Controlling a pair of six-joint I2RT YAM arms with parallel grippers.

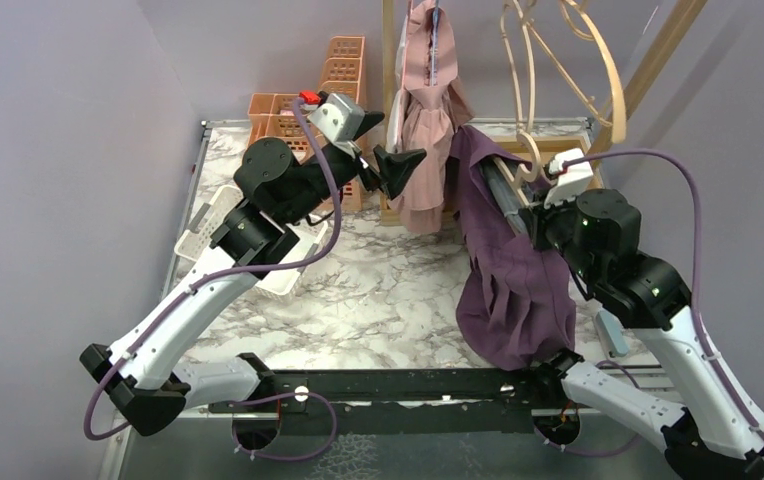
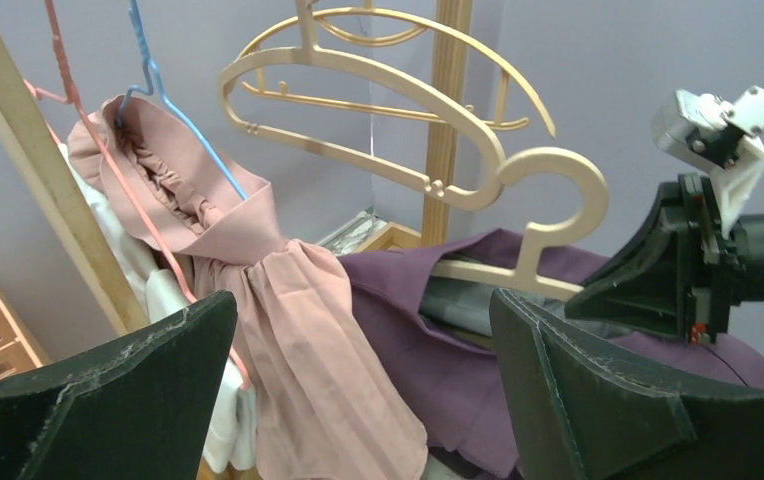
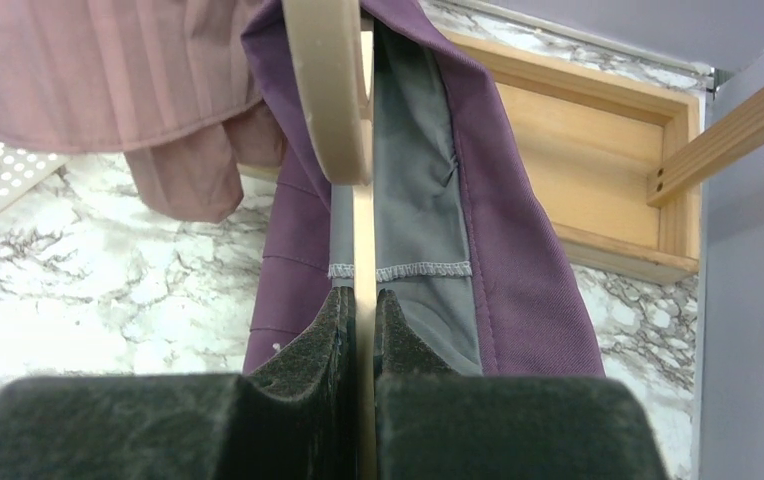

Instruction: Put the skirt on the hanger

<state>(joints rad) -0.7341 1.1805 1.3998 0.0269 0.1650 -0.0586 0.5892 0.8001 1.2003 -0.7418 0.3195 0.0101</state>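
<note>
A purple skirt (image 1: 513, 280) with grey lining hangs draped over a beige hanger (image 1: 530, 150) held above the table's right half. My right gripper (image 3: 363, 300) is shut on the hanger's bar (image 3: 362, 240), with the skirt (image 3: 518, 250) on both sides of it. The left wrist view shows the hanger (image 2: 548, 215) and the skirt (image 2: 458, 350) below it. My left gripper (image 1: 390, 150) is open and empty, raised at the back centre, pointing at the pink garment (image 1: 423, 150) and the skirt's left edge.
A wooden rack (image 1: 648, 60) stands at the back with more beige hangers (image 1: 568, 40) and a pink garment on a blue hanger (image 2: 173, 110). Orange baskets (image 1: 343, 60) stand at the back left. A white perforated tray (image 1: 208, 230) lies under the left arm.
</note>
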